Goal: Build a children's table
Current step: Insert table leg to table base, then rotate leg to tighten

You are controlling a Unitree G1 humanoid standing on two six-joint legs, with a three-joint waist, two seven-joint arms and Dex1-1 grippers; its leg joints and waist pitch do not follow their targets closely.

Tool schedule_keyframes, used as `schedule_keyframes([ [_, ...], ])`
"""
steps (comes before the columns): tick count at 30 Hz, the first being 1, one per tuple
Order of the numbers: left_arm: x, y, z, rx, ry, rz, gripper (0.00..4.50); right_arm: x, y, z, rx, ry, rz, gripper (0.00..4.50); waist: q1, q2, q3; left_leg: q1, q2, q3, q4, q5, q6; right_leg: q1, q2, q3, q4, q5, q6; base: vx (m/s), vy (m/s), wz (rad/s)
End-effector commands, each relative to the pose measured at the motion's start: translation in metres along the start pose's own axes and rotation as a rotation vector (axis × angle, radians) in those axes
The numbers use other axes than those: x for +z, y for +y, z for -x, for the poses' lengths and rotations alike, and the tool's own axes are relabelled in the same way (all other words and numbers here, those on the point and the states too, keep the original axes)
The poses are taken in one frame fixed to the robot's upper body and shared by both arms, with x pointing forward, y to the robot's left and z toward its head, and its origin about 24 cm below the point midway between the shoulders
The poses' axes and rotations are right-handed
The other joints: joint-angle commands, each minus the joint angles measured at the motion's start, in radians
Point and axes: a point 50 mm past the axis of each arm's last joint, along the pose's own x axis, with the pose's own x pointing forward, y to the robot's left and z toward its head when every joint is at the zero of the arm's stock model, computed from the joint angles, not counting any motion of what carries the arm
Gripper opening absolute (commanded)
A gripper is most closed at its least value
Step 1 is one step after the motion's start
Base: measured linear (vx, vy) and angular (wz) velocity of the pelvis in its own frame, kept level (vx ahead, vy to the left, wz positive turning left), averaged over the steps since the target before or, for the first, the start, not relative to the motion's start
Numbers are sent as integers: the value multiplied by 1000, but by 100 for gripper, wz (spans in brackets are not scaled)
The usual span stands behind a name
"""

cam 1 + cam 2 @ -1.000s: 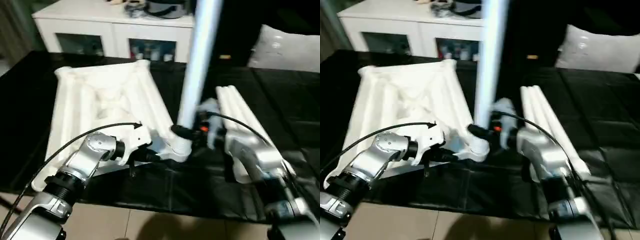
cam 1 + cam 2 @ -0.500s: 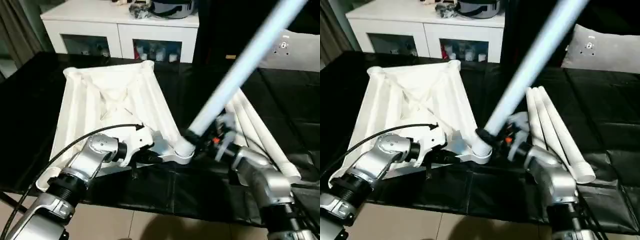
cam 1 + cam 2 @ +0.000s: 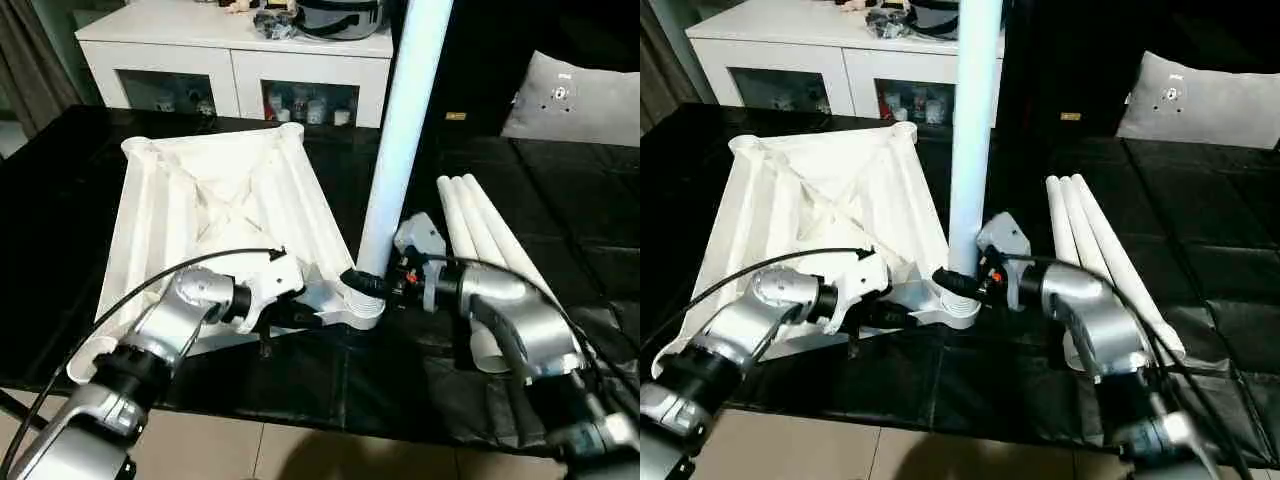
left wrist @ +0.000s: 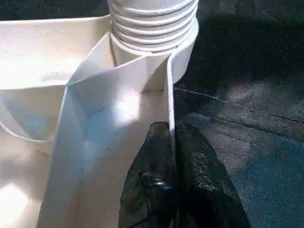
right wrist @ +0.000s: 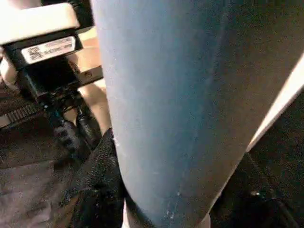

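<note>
Standing upright in the tabletop's near corner socket, leg clamped by right claw, left claw pinched on the tabletop's rim beside it, three legs lying beyond.

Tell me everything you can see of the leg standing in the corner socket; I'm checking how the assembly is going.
The leg is a long, smooth white tube, plastic by its look, standing nearly upright with its top out of frame. Its ribbed, threaded foot sits in the round socket at the near right corner of the upturned tabletop. The right gripper clasps it just above the socket; the left gripper pinches the tabletop's rim beside that corner.
</note>
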Motion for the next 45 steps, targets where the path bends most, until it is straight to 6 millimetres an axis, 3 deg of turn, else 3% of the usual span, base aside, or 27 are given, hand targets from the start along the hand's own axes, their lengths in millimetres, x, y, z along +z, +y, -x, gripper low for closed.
schedule_keyframes([
  [1,4,4,-1,1,28,-25,0,-49,14,-5,59,202,-119,187,-1,-3,-33,-4,71,-18,-82,-192,27,36,-100,57,-87,-244,-204,0,0,0],
  [5,5,5,-2,12,15,-2,0,-48,13,-5,58,189,-141,187,-4,0,-28,4,76,-23,-91,-276,4,31,-102,59,-97,-352,-182,0,0,0],
  [7,5,5,-2,14,11,10,0,-48,14,-5,51,179,-149,187,-3,0,-28,7,77,-24,-93,-285,-2,31,-102,60,-98,-357,-180,0,0,0],
  [12,-3,1,-5,73,17,88,0,-48,10,-7,-100,152,-171,187,-5,0,-26,7,76,-25,-97,-294,-11,30,-103,62,-101,-379,-173,0,0,0],
  [14,-1,-7,-16,156,-20,184,0,-49,2,-11,-304,144,-241,187,-15,3,-21,8,77,-28,-100,-328,-27,25,-103,62,-103,-448,-163,0,0,0],
  [16,3,-14,-25,193,-37,221,0,-51,-1,-15,-411,156,-287,187,-22,-3,-20,7,73,-33,-102,-354,-30,23,-103,59,-112,-529,-131,0,0,0],
  [18,15,-29,-39,205,-53,216,0,-54,-5,-20,-535,178,-327,187,-28,-10,-22,4,75,-36,-104,-352,-33,22,-105,60,-111,-541,-114,0,0,0],
  [19,15,-29,-39,205,-53,216,0,-54,-5,-20,-535,178,-327,187,-37,-6,-19,5,70,-36,-102,-363,-29,14,-101,59,-117,-560,-107,0,0,0],
  [20,22,-35,-45,193,-71,207,0,-56,-6,-22,-569,188,-339,187,-43,-15,-20,4,67,-34,-100,-369,-19,14,-102,60,-122,-583,-94,0,0,0],
  [21,24,-36,-47,190,-75,203,0,-56,-6,-23,-579,190,-344,187,-41,-12,-22,4,67,-35,-99,-360,-16,15,-103,61,-122,-582,-92,0,0,0],
  [22,34,-45,-54,169,-91,175,0,-58,-8,-26,-618,200,-362,187,-44,-19,-20,4,65,-33,-99,-358,-7,11,-100,60,-127,-596,-79,0,0,0],
  [23,37,-48,-56,166,-92,170,0,-58,-8,-27,-626,207,-363,187,-44,-14,-21,1,67,-34,-101,-348,-8,12,-101,61,-124,-582,-80,0,0,0],
  [28,34,-47,-55,206,-39,161,0,-58,-8,-30,-641,229,-361,187,-51,-13,-28,-8,69,-32,-103,-299,-6,19,-92,59,-112,-419,-106,0,0,0],
  [29,30,-45,-51,235,-7,164,0,-58,-7,-31,-642,243,-347,187,-51,-21,-28,-9,68,-29,-103,-288,0,21,-94,60,-108,-394,-119,0,0,0],
  [33,27,-41,-45,277,7,166,0,-54,-8,-33,-619,204,-326,187,-59,-21,-25,-6,68,-31,-104,-331,-7,17,-94,59,-114,-436,-118,0,0,0],
  [34,27,-39,-43,288,2,155,0,-53,-9,-32,-622,196,-325,243,-60,-21,-24,-5,68,-31,-104,-344,-8,15,-94,59,-117,-454,-113,0,0,0],
  [36,27,-38,-42,297,-4,143,0,-53,-9,-31,-625,188,-325,257,-61,-20,-24,-2,69,-32,-104,-355,-10,12,-94,59,-118,-466,-110,0,0,0],
  [39,25,-32,-38,308,-2,130,0,-45,-13,-24,-600,129,-245,277,-51,-23,-34,-7,72,-27,-102,-278,0,24,-93,59,-107,-316,-139,0,0,0],
  [41,22,-29,-35,310,5,118,0,-42,-12,-19,-568,94,-230,305,-41,-20,-37,-10,70,-17,-91,-170,32,31,-92,58,-94,-156,-173,0,0,0],
  [43,20,-26,-32,306,6,118,0,-38,-12,-11,-528,33,-225,312,-31,-20,-40,-11,67,-13,-85,-110,53,38,-92,57,-87,-77,-193,0,0,0],
  [45,18,-24,-30,296,7,112,0,-35,-11,-4,-490,-6,-209,346,-23,-23,-44,-14,66,-11,-78,-49,79,43,-91,56,-76,22,-214,0,0,0],
])
